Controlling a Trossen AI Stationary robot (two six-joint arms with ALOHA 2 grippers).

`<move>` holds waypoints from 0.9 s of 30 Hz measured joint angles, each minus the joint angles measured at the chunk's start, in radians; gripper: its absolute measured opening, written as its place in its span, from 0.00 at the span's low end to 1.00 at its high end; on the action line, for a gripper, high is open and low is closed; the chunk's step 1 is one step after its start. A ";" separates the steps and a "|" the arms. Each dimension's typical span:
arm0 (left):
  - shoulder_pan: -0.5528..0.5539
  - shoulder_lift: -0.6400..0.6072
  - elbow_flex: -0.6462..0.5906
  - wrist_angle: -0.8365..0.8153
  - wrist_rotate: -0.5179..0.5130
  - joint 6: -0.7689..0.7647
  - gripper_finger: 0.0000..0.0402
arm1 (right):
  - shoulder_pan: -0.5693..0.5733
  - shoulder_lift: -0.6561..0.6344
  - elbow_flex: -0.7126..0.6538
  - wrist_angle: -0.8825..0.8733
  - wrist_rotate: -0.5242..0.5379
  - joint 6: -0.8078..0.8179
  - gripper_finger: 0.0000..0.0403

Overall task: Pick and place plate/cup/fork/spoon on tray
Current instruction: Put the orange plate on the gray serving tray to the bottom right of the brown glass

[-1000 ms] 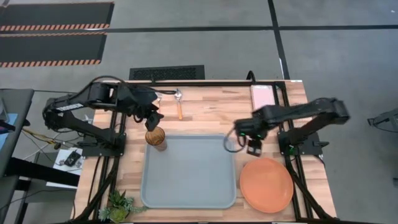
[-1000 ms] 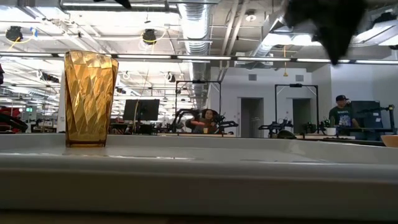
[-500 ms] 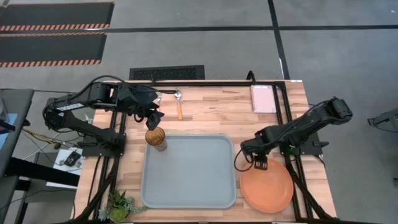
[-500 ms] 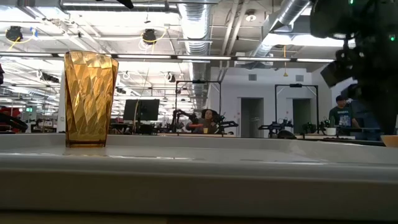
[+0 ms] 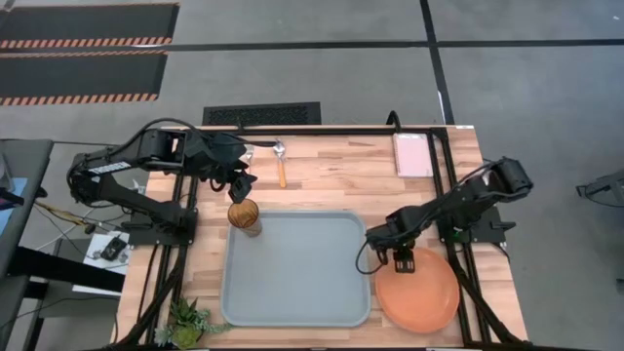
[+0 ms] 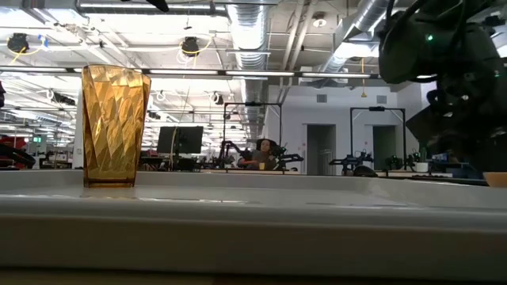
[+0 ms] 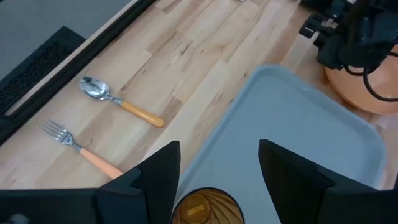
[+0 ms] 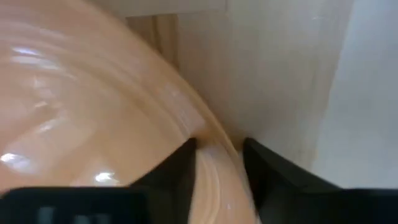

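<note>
— Straddling the plate (image 5: 419, 291)'s rim beside the tray (image 5: 296, 267), the right tool (image 5: 403, 259) has fingers either side, not visibly clamped.
— And the left tool (image 5: 239, 181)?
— Hovering apart above the cup (image 5: 244, 215), clear of it.

The tray (image 5: 295, 268) has nearly all its floor bare; only the cup (image 5: 244, 215) stands in its far left corner, directly below the left gripper (image 5: 239, 182). The right gripper (image 5: 403, 259) straddles the plate's (image 5: 419, 292) rim just beside the tray's right edge, crowding that narrow gap. Spoon (image 5: 281, 161) and fork (image 7: 79, 149) lie on open wood beyond the tray, well apart from the pink pad (image 5: 411, 153).
</note>
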 joint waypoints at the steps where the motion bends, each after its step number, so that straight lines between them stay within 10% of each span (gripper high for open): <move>1: 0.000 0.000 0.000 -0.001 0.000 0.000 0.51 | -0.001 0.006 0.000 0.000 0.000 -0.007 0.30; 6: 0.000 0.000 0.000 -0.001 -0.016 0.000 0.51 | -0.005 -0.005 -0.003 0.000 -0.060 0.004 0.04; 19: 0.000 0.000 0.000 0.000 -0.047 -0.008 0.51 | -0.022 -0.165 0.009 -0.153 -0.044 0.088 0.02; 27: 0.021 -0.004 0.000 -0.001 -0.037 -0.007 0.51 | -0.079 -0.239 0.242 -0.245 -0.008 0.165 0.01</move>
